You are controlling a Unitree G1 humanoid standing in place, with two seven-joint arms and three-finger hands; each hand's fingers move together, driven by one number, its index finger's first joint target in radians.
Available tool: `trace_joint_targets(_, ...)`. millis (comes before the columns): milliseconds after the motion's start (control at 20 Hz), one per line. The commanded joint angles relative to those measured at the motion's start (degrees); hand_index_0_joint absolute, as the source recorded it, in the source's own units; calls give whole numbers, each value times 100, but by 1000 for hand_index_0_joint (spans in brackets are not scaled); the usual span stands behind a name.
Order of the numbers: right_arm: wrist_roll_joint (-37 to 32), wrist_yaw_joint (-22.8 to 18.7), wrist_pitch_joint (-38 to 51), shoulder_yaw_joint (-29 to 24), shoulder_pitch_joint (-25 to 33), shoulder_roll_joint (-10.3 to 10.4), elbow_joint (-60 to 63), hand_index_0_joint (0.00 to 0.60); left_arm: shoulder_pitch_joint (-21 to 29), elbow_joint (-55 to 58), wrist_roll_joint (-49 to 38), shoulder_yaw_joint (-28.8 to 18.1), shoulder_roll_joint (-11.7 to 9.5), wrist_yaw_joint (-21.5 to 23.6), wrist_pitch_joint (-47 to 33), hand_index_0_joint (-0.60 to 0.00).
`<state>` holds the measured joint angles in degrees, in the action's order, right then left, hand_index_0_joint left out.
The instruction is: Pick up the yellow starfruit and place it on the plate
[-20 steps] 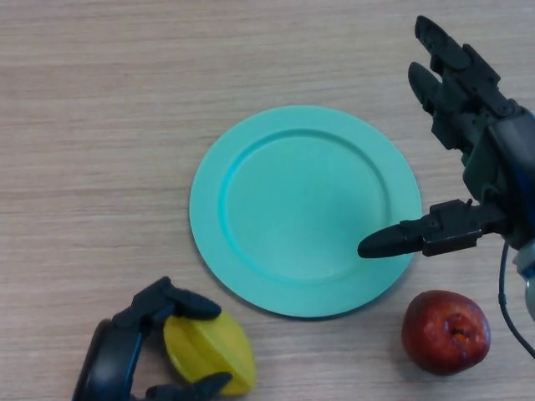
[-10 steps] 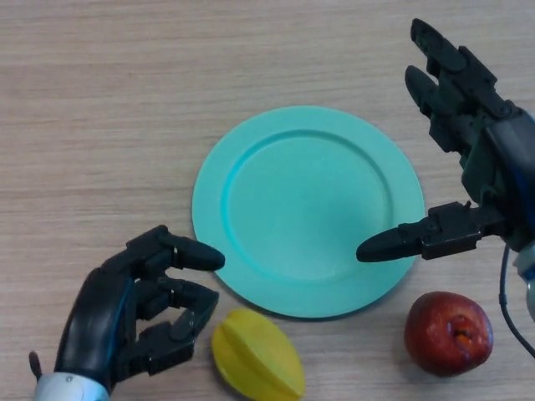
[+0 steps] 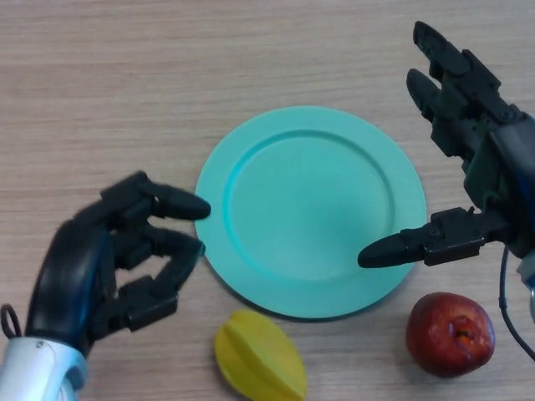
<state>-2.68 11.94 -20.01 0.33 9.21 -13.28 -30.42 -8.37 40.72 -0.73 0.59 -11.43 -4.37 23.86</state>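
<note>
Yellow starfruit (image 3: pixel 260 366) lies loose on the wooden table (image 3: pixel 100 92), just below the teal plate (image 3: pixel 311 210) — dropped! Left hand (image 3: pixel 109 267) has pulled up beside the plate, fingers curled on nothing. Right hand (image 3: pixel 468 167) hovers spread over the plate's right edge, red apple (image 3: pixel 450 332) nearer the camera. Regrasp needed.

A turquoise plate (image 3: pixel 310 211), plain and unpatterned, sits at the centre of a pale wood-grain table (image 3: pixel 109 92) streaked with fine brown lines. Near it lies a bright yellow starfruit (image 3: pixel 259 365) with darker yellow shading along its ridges. To the right, a deep red apple (image 3: pixel 449 332) shows orange-yellow flecks around its dimple. The left hand (image 3: pixel 100 267) is black with a white cuff edged in light blue; the right hand (image 3: pixel 476 159) is black.
</note>
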Motion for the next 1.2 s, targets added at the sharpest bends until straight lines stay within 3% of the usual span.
trace_joint_targets(50, -340, -173, 612, -228, 141, -78, -412, 0, 194, -2, 272, -477, -42, 157, -1949, -600)
trace_joint_targets(150, -346, -174, 634, -231, 116, -91, -419, 0, 380, -441, 392, -626, -48, 424, -2691, -600)
trace_joint_targets(200, -342, -165, 655, -241, 117, -94, -409, 0, 415, -518, 403, -657, -70, 431, -2773, -550)
trace_joint_targets(250, -344, -164, 659, -244, 112, -95, -409, 0, 422, -520, 372, -682, -79, 406, -2763, -451)
trace_joint_targets(300, -350, -160, 655, -254, 101, -99, -420, 0, 447, -539, 305, -737, -98, 358, -2766, -299)
trace_joint_targets(350, -353, -151, 641, -262, 94, -105, -433, 0, 477, -578, 253, -791, -116, 320, -2806, -201)
trace_joint_targets(400, -333, -133, 622, -276, 96, -120, -432, 0, 533, -636, 173, -914, -165, 228, -2865, -50)
trace_joint_targets(450, -312, -126, 621, -284, 109, -126, -418, 0, 564, -679, 182, -979, -194, 166, -2898, 0)
trace_joint_targets(850, -216, -161, 700, -300, 90, -123, -384, 0, 245, -789, 628, -860, -209, -723, -2994, 0)
trace_joint_targets(1100, -387, -304, 706, -372, 67, -136, -394, 0, -225, -385, 1367, -208, -195, -1649, -2680, 0)
trace_joint_targets(1200, -376, -316, 704, -385, 9, -137, -414, 0, -383, -386, 1790, 85, -233, -1728, -2991, 0)
